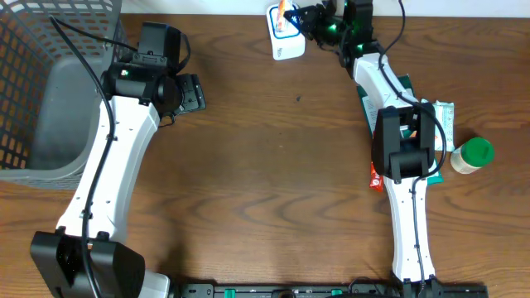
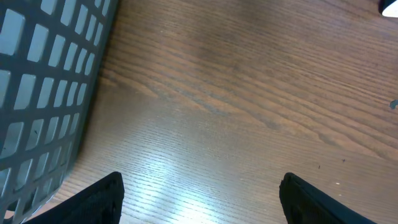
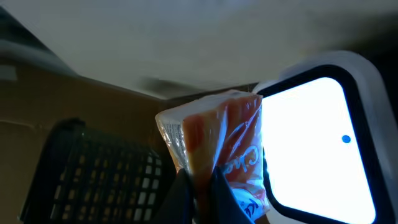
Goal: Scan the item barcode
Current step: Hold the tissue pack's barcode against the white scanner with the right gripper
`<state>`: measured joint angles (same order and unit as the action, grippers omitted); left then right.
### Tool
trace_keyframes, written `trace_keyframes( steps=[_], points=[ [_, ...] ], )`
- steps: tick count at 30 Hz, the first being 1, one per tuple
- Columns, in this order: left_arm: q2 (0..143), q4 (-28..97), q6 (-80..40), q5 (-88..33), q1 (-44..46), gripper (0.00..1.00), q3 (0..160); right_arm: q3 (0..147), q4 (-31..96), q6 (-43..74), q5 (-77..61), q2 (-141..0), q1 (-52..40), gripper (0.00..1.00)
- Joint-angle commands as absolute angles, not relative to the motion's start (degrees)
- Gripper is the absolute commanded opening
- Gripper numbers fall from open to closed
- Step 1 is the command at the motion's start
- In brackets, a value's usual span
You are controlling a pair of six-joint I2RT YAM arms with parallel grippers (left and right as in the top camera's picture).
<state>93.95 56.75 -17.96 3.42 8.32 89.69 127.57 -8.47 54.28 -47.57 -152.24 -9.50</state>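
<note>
The item is a clear-wrapped orange and white snack packet (image 3: pixel 217 140) with a blue patch. My right gripper (image 3: pixel 200 182) is shut on its lower end. In the right wrist view the packet stands right beside the scanner (image 3: pixel 311 143), whose window glows white. From overhead the packet (image 1: pixel 289 14) is held at the table's far edge, just above the white scanner (image 1: pixel 286 43), with the right gripper (image 1: pixel 303 16) stretched out to it. No barcode shows in any view. My left gripper (image 1: pixel 192 93) hangs open over bare wood near the basket; nothing lies between its fingers (image 2: pixel 106 193).
A grey mesh basket (image 1: pixel 50 83) fills the left end of the table and rises at the left of the left wrist view (image 2: pixel 37 74). Beside the right arm lie a green-lidded jar (image 1: pixel 472 155), a red packet (image 1: pixel 375 175) and green and white packets (image 1: pixel 439 116).
</note>
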Motion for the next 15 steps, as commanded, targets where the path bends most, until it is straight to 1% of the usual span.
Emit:
trace_keyframes(
  steps=[1,5,8,12,15],
  points=[
    [92.5,56.9,-17.6,4.6,8.2,0.8,89.7,128.6,-8.6,55.3,-48.0,-151.8,-9.4,0.01],
    [92.5,56.9,-17.6,4.6,8.2,0.8,89.7,128.6,-7.8,56.0,-48.5,-150.9,-9.4,0.01],
    [92.5,56.9,-17.6,4.6,8.2,0.81,89.7,128.6,-4.8,55.9,-48.1,-148.3,-9.4,0.01],
    [92.5,56.9,-17.6,4.6,8.2,0.81,89.7,128.6,3.3,52.1,-47.9,-142.0,-9.4,0.01],
    [92.5,56.9,-17.6,4.6,8.2,0.8,89.7,128.6,13.8,46.5,-48.8,-135.9,-9.5,0.01]
  ],
)
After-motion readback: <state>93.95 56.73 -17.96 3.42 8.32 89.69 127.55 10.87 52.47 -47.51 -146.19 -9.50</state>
